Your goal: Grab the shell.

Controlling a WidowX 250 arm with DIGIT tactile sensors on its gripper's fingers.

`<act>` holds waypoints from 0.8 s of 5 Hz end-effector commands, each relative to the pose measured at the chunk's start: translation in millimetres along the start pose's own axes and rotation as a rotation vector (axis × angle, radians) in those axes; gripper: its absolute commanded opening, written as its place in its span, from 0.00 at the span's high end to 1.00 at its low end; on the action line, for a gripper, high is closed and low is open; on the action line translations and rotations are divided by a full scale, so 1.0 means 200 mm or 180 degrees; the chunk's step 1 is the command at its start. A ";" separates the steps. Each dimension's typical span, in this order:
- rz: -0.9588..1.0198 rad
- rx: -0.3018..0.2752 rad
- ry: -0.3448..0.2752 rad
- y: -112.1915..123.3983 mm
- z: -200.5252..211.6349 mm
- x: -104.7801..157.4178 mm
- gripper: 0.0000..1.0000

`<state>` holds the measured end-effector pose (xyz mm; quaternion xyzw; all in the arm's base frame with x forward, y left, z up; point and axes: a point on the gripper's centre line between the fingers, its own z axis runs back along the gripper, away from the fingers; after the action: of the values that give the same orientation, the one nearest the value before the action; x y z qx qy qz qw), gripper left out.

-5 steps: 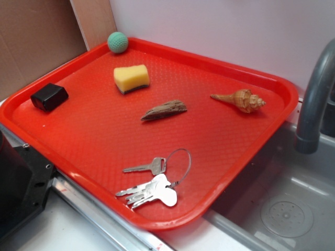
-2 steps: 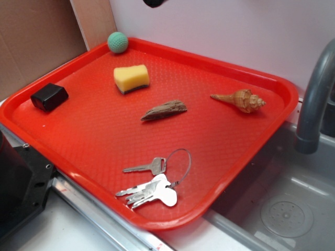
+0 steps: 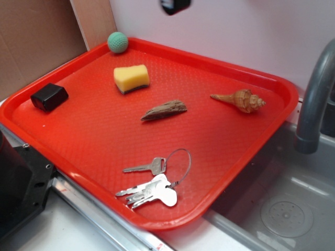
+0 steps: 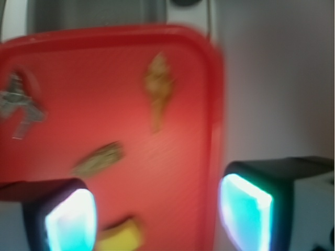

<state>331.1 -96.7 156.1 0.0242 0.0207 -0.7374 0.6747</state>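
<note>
The shell is orange-tan and spiral, lying on the right side of the red tray with its thin point toward the left. In the blurred wrist view the shell lies ahead, well beyond the fingers. My gripper is open, its two cyan-lit pads wide apart with nothing between them. In the exterior view only a dark tip of the gripper shows at the top edge, high above the tray's back rim.
On the tray lie a brown wood-like shard, a yellow sponge, a green ball, a black block and a bunch of keys. A grey faucet and sink stand right of the tray.
The gripper's dark tip has come into the exterior view at the top edge and moved right and slightly down. The objects on the tray have not moved.
</note>
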 end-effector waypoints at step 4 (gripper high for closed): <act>-0.0440 -0.0119 -0.0030 -0.03 -0.39 0.20 0.00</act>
<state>332.0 -133.4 61.8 -0.0085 0.0581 -0.7841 0.6179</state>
